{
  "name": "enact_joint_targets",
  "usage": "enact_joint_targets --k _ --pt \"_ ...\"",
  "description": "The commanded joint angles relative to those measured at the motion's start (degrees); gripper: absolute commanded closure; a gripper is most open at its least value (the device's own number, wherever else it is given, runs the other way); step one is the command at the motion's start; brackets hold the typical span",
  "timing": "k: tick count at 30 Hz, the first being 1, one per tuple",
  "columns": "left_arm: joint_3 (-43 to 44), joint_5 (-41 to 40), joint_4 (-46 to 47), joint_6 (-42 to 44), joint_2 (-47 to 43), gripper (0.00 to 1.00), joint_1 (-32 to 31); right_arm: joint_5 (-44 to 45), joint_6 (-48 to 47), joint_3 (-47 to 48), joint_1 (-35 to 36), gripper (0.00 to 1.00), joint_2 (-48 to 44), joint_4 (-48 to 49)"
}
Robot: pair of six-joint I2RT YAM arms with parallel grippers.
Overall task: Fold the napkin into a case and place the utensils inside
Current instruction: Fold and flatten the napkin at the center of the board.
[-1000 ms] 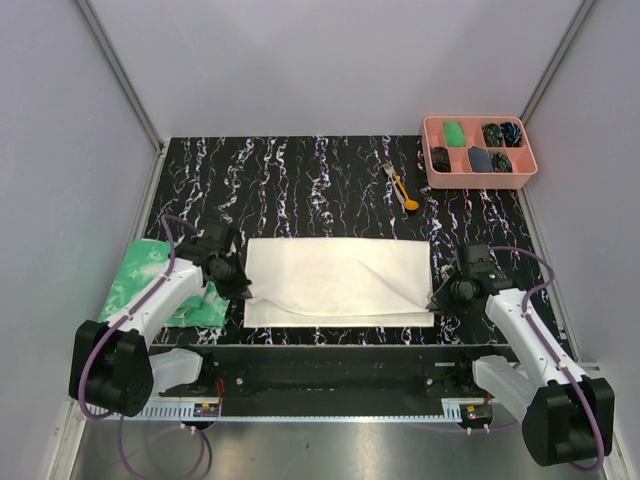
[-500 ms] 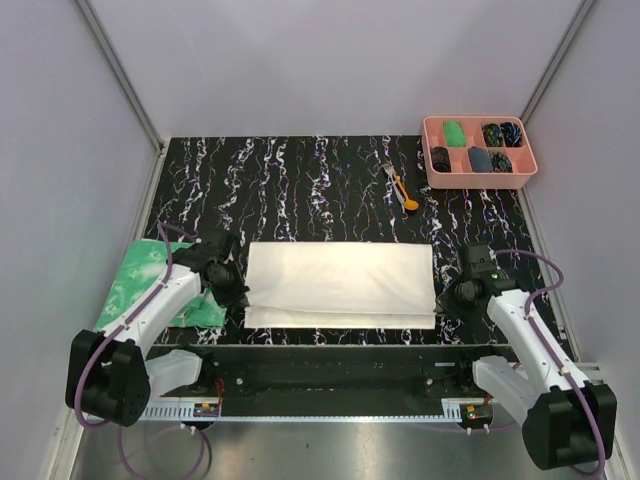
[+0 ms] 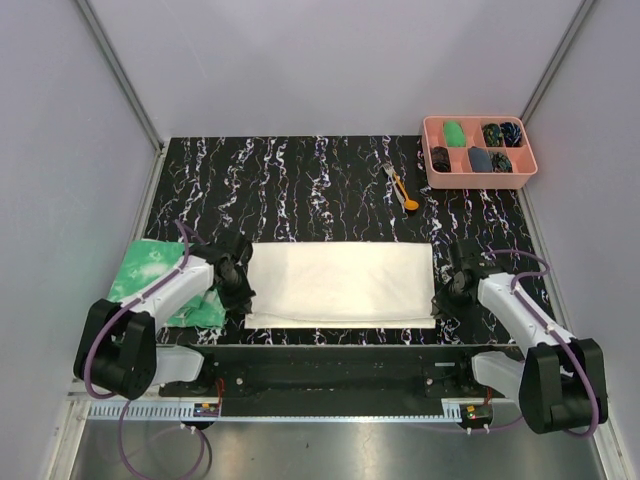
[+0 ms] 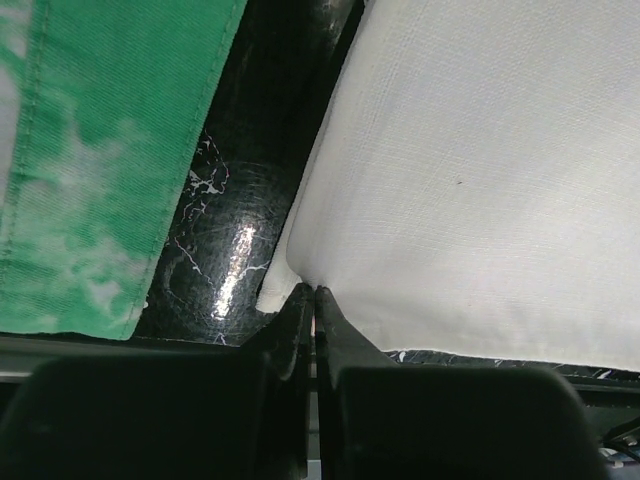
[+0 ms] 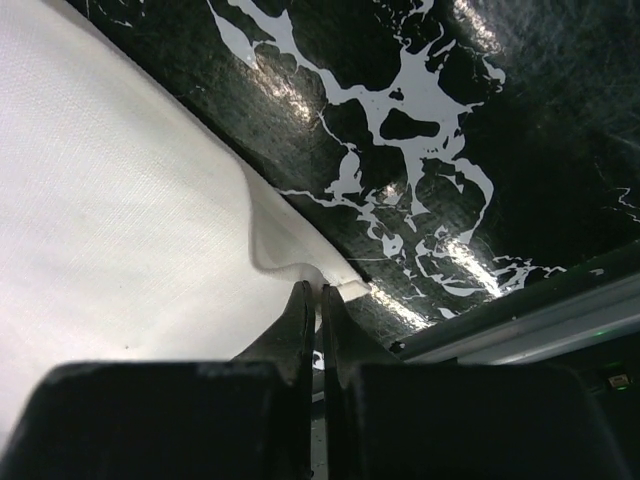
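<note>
Pinching both near corners of the napkin (image 3: 340,283) gives you control of a whole edge at once. The left gripper (image 4: 315,293) has its jaws clamped together on the cloth just inside the near-left corner. The right gripper (image 5: 320,291) is clamped the same way at the near-right corner, where the cloth puckers up at the tips.

The napkin lies as a wide, flat rectangle at the near middle of the table (image 3: 300,180), between the two arms. From that I judge you are laying this folded-over edge down by the near edge and are about to let go.

The utensils (image 3: 402,187) lie well apart at the far right, beside the pink tray (image 3: 427,150), out of the folding path. The green cloth (image 3: 150,275) sits just left of the napkin, so watch that your left arm does not drag it.
</note>
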Motion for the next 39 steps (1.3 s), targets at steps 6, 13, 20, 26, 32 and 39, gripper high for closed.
enact_joint_targets --k 6,13,20,26,32,39 --pt "-0.96 -2.94 1.98 -0.79 0.9 1.0 -1.01 1.6 1.07 -0.18 -0.06 1.0 3.2 3.6" --pt "-1.32 -3.03 2.33 -1.14 2.13 1.0 -1.19 1.6 1.69 -0.89 -0.06 1.0 1.53 3.68" --pt "-1.49 -3.03 2.68 -1.31 0.82 1.0 -1.28 2.04 1.78 -2.56 0.03 0.88 -2.69 4.03" --pt "-2.11 0.83 0.41 -2.81 -1.99 0.86 -1.28 3.35 -0.24 -1.24 -0.06 0.57 -2.16 3.08" --pt "0.79 1.2 -5.91 -2.54 -8.06 0.59 -1.28 5.1 -1.56 1.3 -0.06 0.47 -6.55 0.97" --pt "2.55 2.15 -4.36 -0.96 -8.24 0.64 -1.28 3.89 -5.96 4.03 -0.06 0.39 -6.03 1.14"
